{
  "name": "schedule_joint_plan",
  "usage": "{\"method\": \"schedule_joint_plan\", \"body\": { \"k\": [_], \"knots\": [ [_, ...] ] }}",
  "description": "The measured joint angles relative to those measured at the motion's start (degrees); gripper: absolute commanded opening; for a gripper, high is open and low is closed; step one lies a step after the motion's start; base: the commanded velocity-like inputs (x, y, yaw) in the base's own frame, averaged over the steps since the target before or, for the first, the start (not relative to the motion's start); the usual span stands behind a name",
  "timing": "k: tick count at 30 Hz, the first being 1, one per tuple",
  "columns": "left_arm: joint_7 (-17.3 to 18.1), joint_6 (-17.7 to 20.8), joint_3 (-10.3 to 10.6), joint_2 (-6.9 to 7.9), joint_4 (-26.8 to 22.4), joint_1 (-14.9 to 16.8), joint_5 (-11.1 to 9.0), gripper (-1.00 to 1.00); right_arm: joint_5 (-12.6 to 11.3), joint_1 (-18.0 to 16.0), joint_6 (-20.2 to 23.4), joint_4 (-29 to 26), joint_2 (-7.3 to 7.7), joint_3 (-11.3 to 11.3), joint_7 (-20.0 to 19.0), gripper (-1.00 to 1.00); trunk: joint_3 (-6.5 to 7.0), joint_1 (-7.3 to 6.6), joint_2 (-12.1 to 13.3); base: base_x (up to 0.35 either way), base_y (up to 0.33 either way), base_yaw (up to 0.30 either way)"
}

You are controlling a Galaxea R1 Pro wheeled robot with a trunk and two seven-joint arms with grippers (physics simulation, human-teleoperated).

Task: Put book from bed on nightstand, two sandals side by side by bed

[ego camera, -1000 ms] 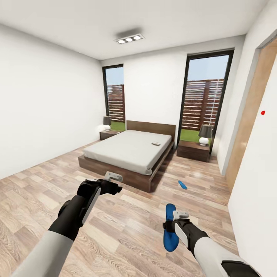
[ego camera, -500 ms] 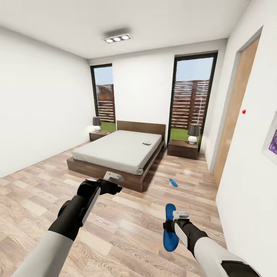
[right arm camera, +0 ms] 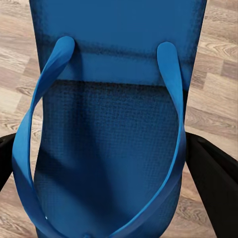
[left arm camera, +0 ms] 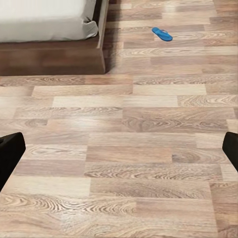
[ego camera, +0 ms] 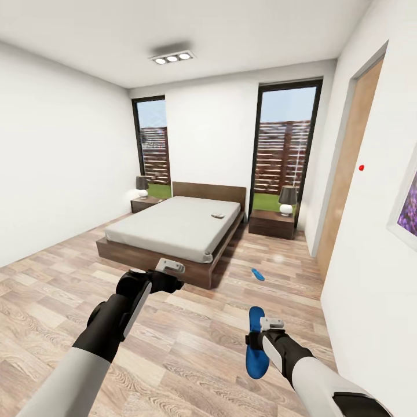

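Note:
My right gripper [ego camera: 259, 337] is shut on a blue sandal [ego camera: 255, 344], held above the floor; up close the sandal [right arm camera: 106, 124] sits between the dark fingers [right arm camera: 215, 168]. The second blue sandal [ego camera: 258, 274] lies on the floor to the right of the bed's foot, also seen as a small sandal [left arm camera: 162, 33] from the left wrist. My left gripper [ego camera: 172, 267] is open and empty, short of the bed [ego camera: 174, 229]. The book [ego camera: 218, 216] lies on the mattress near the headboard. Two nightstands [ego camera: 271, 223] [ego camera: 145, 202] flank the bed.
Each nightstand carries a lamp [ego camera: 287, 200]. A wooden door [ego camera: 343, 174] is in the right wall, with a framed picture [ego camera: 407, 208] nearer me. Open plank floor [ego camera: 191, 330] lies between me and the bed. Tall windows [ego camera: 284, 150] stand behind.
The whole view has shifted, so the camera has turned right: the bed looks farther left, and a picture on the right wall has come into view. Both arms keep their pose.

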State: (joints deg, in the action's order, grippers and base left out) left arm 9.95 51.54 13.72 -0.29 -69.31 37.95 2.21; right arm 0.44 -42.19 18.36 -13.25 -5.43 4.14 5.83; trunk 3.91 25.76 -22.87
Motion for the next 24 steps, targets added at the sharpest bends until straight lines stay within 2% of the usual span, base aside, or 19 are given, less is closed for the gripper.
{"method": "schedule_joint_plan", "body": {
  "k": [15, 24],
  "knots": [
    [0.0, 0.0, 0.0, -0.02, 0.0, 0.0, 0.0, 1.0, 0.0, 0.0, -1.3, 0.0, -0.14, -0.1, -0.1, -1.0, 0.0, 0.0, 0.0, 0.0, 0.0, -0.008],
    [0.0, 0.0, 0.0, 0.01, 0.0, 0.0, 0.0, 1.0, -0.1, 0.0, -1.5, 0.0, -0.07, -0.1, -0.1, -1.0, 0.0, 0.0, 0.0, 0.0, 0.0, -0.235]
  ]
}}
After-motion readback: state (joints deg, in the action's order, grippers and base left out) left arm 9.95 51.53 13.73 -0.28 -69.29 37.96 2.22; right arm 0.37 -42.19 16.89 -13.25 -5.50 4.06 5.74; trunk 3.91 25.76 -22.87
